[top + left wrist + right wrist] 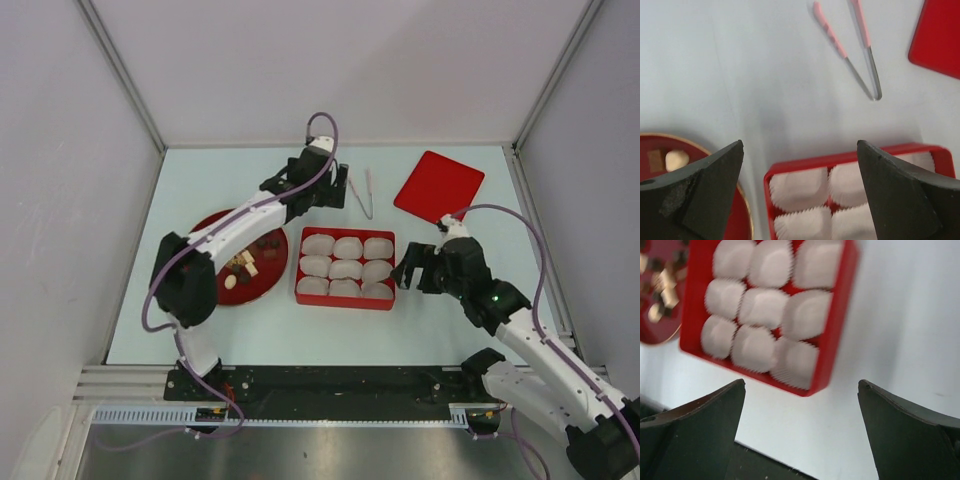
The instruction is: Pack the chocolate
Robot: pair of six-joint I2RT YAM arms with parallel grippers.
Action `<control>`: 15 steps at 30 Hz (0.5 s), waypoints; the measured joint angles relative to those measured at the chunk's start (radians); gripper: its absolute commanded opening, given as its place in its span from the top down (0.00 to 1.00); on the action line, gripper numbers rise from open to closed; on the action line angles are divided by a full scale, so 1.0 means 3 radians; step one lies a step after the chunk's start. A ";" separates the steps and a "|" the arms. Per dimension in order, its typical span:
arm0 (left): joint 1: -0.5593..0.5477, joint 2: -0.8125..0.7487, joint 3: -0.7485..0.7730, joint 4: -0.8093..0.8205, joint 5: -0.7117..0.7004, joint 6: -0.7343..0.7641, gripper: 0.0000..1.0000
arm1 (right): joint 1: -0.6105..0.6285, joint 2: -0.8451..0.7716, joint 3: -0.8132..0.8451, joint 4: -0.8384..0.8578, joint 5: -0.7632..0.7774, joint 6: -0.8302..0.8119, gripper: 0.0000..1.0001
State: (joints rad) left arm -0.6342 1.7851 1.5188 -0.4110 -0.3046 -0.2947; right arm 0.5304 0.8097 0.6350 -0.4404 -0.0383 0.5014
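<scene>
**Op:** Counts on the surface?

**Eng:** In your overhead view there's one round red plate, left of centre. The chocolate is on it, a loose cluster of dark, tan and cream pieces, with your left arm crossing the plate's upper part. The pieces are too small for a total, so I can't tell. Your left wrist view catches two at its lower left edge, one cream and one brownish square.

**Op:** The rest?

**Eng:** One red box at frame centre, just right of the plate. It holds nine white paper cups in three rows of three. One pair of pink-handled tongs lies upper centre, closed end toward the box. One flat red panel lies upper right, turned at an angle.

**Op:** Tools?

**Eng:** Two. Your left tool is upper centre, between the plate's top edge and the tongs. Its fingers are spread wide and the box's upper-left corner is below it. Your right tool is just right of the box, facing its right wall, and its fingers are also spread wide. That wrist view is blurred, but all nine cups read.
</scene>
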 measured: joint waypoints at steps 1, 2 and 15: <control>-0.0022 0.0126 0.0145 -0.0032 -0.0033 -0.0001 0.00 | -0.0055 -0.0048 0.0000 -0.0053 0.0078 -0.0001 0.00; -0.0039 0.0235 0.0271 -0.0072 -0.0055 -0.0003 0.00 | -0.0123 -0.0094 0.0000 -0.0107 0.0163 -0.0004 0.00; -0.0189 0.1685 0.1743 -0.0495 -0.0464 -0.0261 0.28 | -0.0425 -0.0240 0.0000 -0.0390 0.0580 -0.0106 0.00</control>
State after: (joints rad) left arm -0.6910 2.2906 2.0418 -0.5594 -0.4438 -0.3729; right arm 0.4030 0.7376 0.6350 -0.5575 0.1356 0.4698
